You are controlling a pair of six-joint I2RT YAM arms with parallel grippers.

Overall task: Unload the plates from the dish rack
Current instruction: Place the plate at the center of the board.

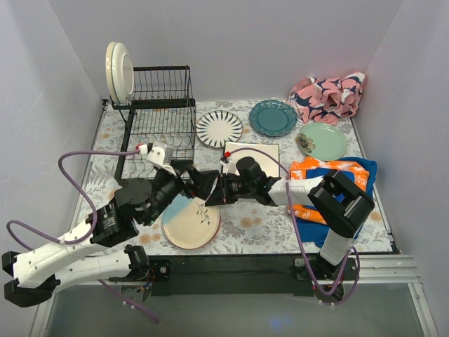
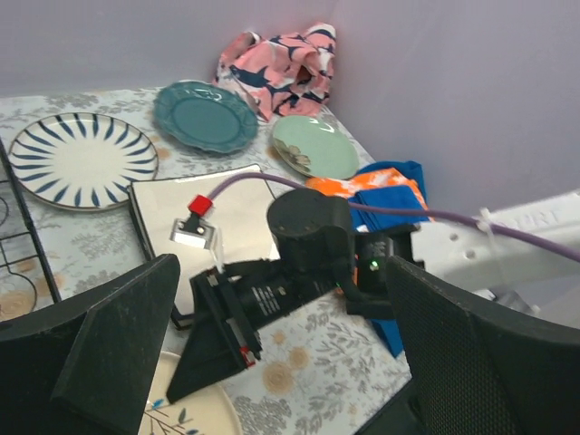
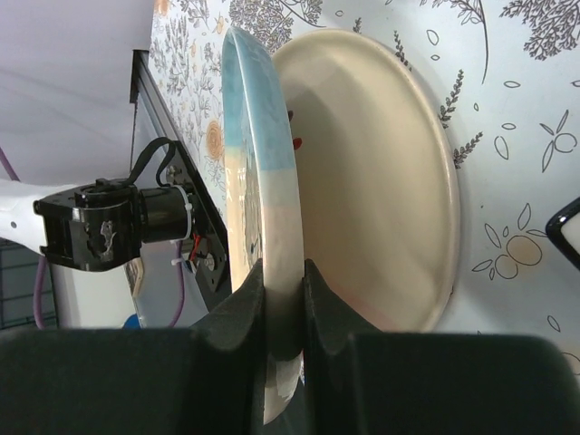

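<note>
While the left gripper (image 2: 281,272) hangs with its fingers spread wide, the right gripper (image 3: 284,272) is clamped on the rim of the blue-and-cream plate (image 3: 263,172), low in the centre of the top view, below the rack (image 1: 163,105), where two cream plates (image 1: 119,70) stand at upper left.

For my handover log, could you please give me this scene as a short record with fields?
Left gripper: open, empty
Right gripper: shut on the rim of the blue-and-cream round plate, held on edge
Beside it: round cream plate lying flat on the floral table
Black wire dish rack: two round cream plates standing at its left end
Already on table: black-striped round plate, teal round plate, pale green round plate, square cream plate
Cloths: pink patterned cloth, far right; orange and blue cloth, near right
</note>
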